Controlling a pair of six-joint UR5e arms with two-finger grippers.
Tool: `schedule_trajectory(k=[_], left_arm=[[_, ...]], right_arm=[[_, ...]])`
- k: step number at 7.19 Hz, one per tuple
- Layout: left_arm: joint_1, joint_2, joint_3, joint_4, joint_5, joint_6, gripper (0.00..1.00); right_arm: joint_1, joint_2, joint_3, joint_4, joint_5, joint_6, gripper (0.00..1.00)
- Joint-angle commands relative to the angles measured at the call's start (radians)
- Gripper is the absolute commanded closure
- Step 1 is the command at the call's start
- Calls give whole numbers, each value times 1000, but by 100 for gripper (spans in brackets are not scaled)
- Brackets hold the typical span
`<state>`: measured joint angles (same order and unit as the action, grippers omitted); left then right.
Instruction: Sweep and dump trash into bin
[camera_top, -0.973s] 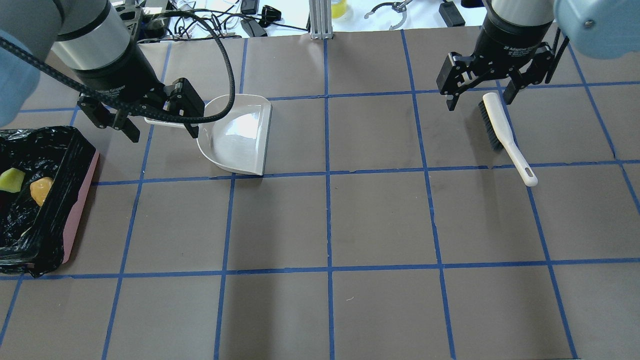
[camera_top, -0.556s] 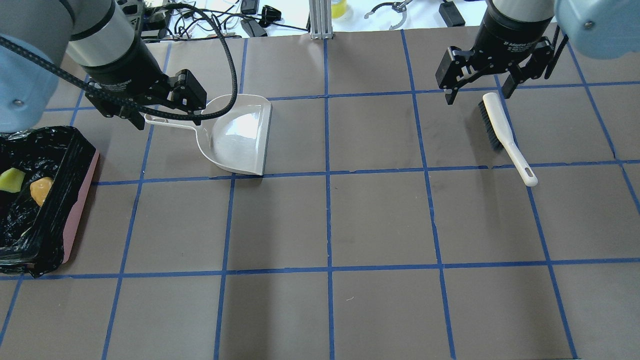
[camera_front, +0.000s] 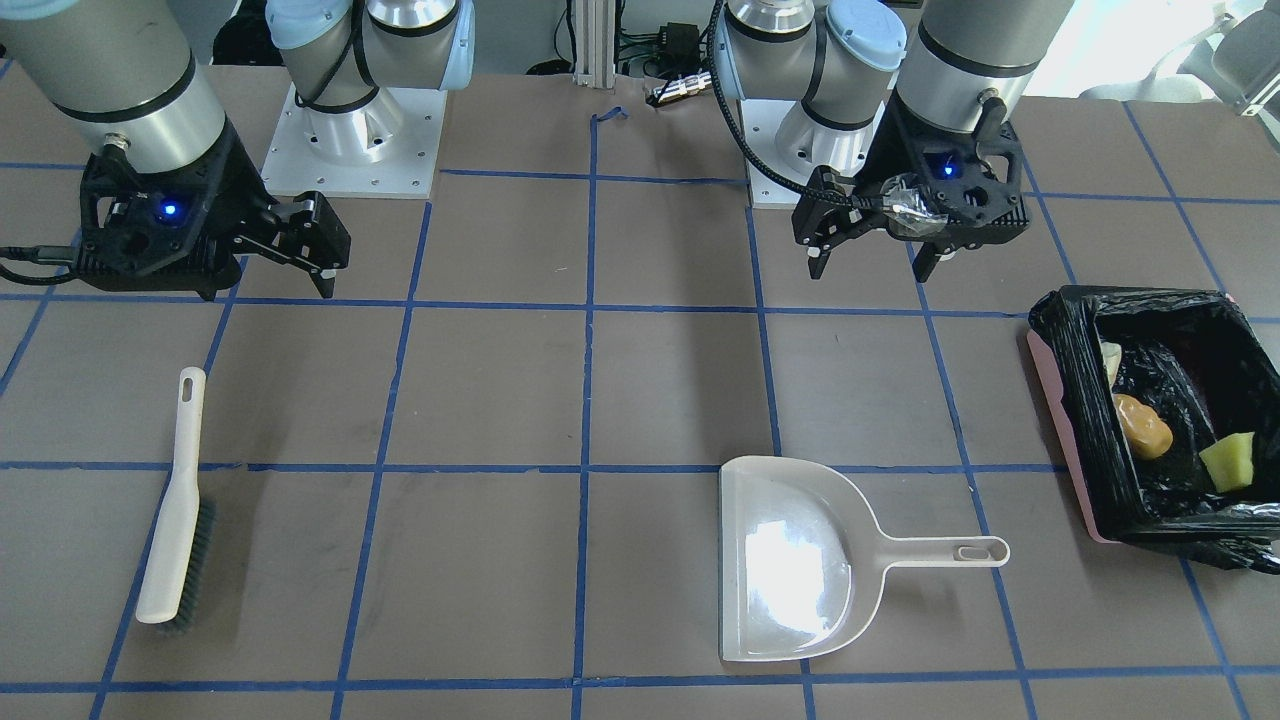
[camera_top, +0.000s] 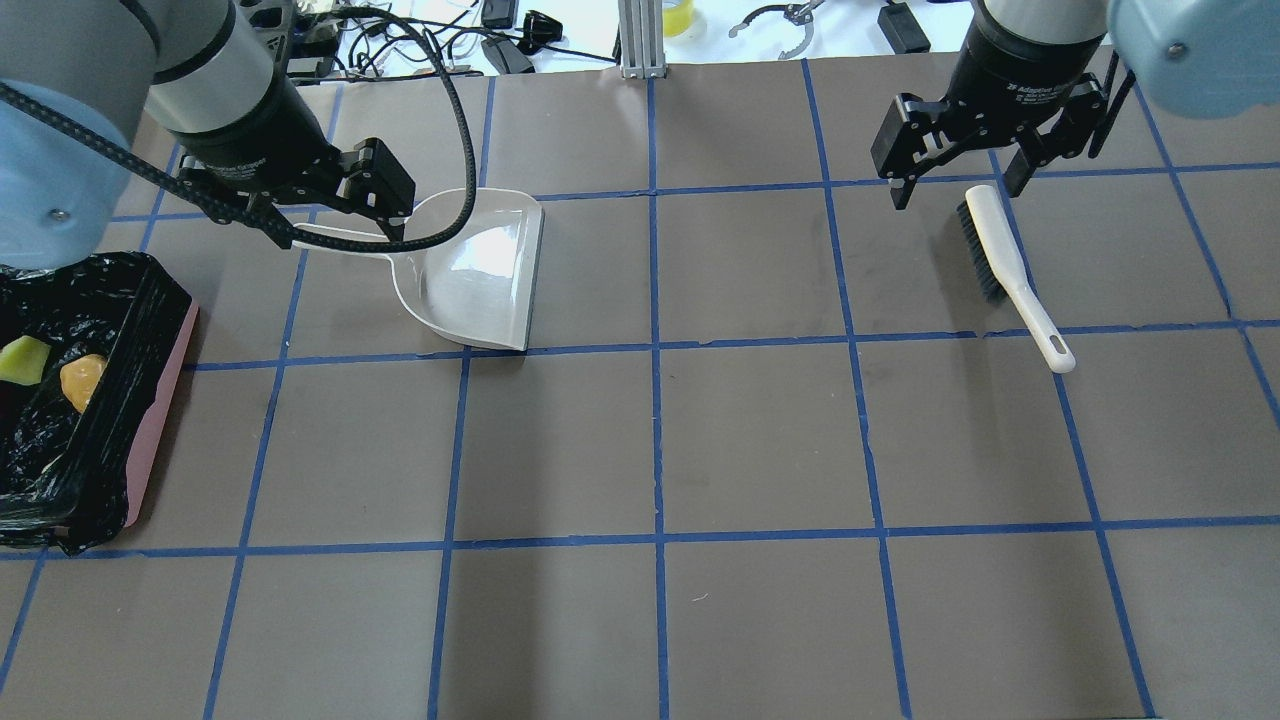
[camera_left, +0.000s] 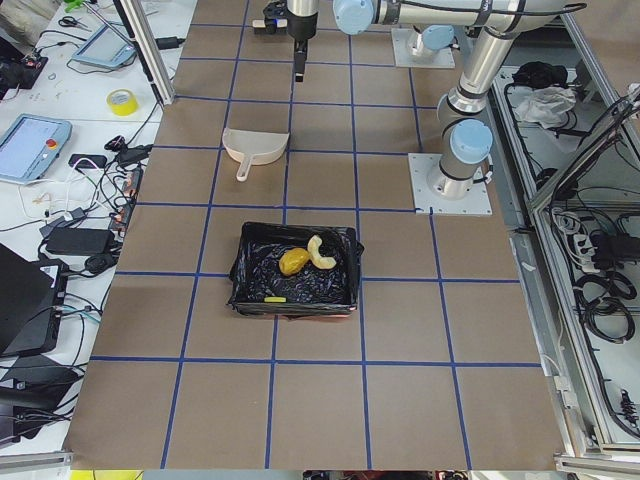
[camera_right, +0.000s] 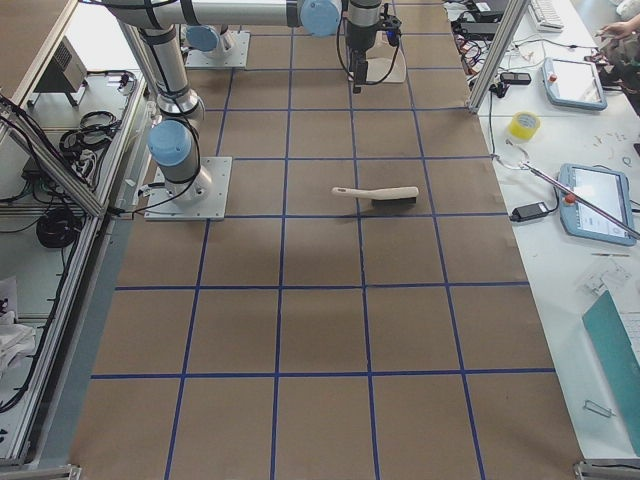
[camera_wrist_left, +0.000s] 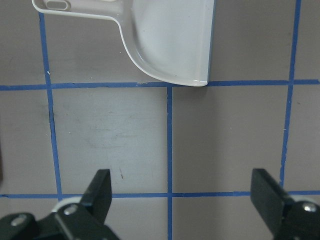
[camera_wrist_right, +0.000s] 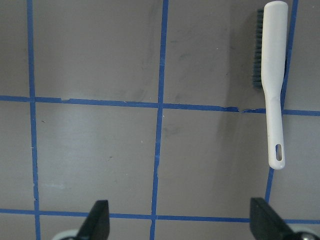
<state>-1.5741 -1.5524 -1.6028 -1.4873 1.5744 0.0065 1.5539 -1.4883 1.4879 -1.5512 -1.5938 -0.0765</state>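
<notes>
Trash: orange-brown lump, yellow wedge and cream peel piece, all lying inside the bin (pink, lined with a black bag). The bin stands at 9 o'clock on the table in the overhead view.
Dustpan: flat on the table at 11 o'clock, handle pointing to 9 o'clock.
Brush: lying at 2 o'clock.
Left gripper: raised clear of the dustpan, jaws spread wide, holding nothing.
Right gripper: raised near the brush, jaws likewise wide apart, empty.
</notes>
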Motion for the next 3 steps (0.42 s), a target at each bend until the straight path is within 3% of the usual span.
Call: schedule_trajectory(k=[1, 3], left_arm=[[-3, 2, 0, -1, -4, 0, 0], [-3, 2, -2, -1, -1, 1, 0]], right_arm=[[0, 0, 0, -1, -2, -2, 0], [0, 0, 0, -1, 0, -2, 0]])
